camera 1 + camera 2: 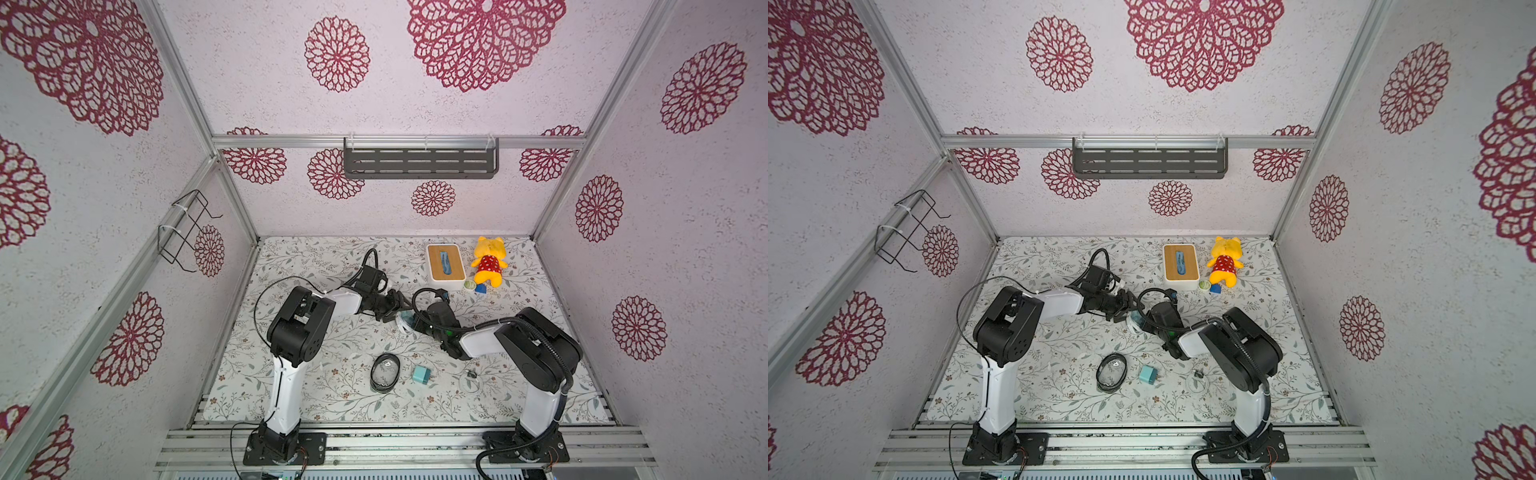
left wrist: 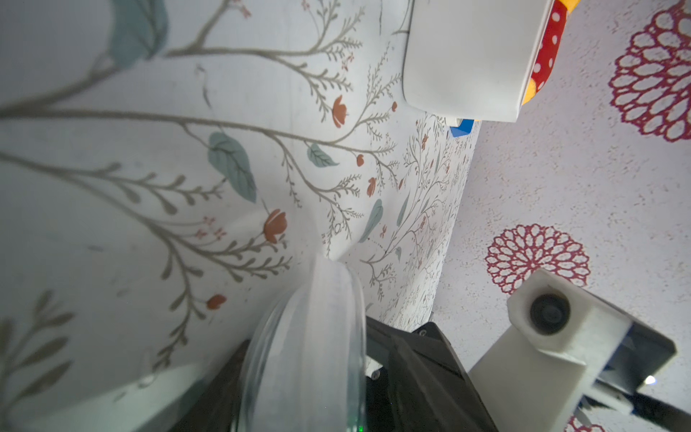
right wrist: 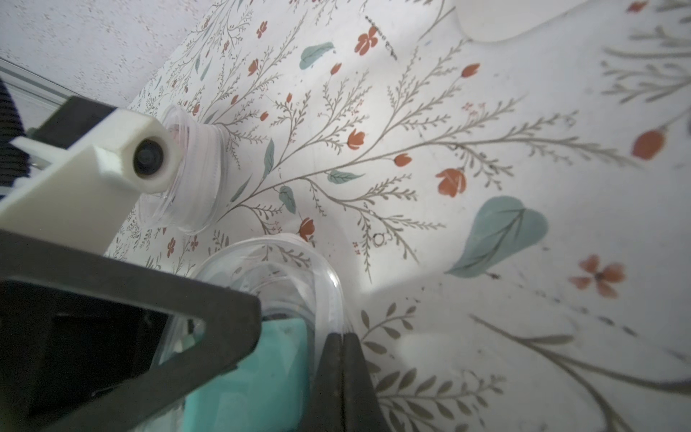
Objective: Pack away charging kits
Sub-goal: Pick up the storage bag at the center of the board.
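1 case (image 3: 269,262), mat (image 1: 332,399) ctr, R gripper (image 3: 341,338) pinching rim

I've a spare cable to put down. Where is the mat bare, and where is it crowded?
Bare: the far-left corner behind the left arm, and the right edge between plush and right arm. Crowded: the centre, where both arms meet over a clear case, and the near middle: oval case, teal charger, coiled cable.

Teal charger (image 1: 422,373); yellow plush (image 1: 489,261), red white-dotted dress; floral-print table (image 1: 332,399); crimson-rosette walls (image 1: 540,104); block (image 1: 481,288) seemingly blue.
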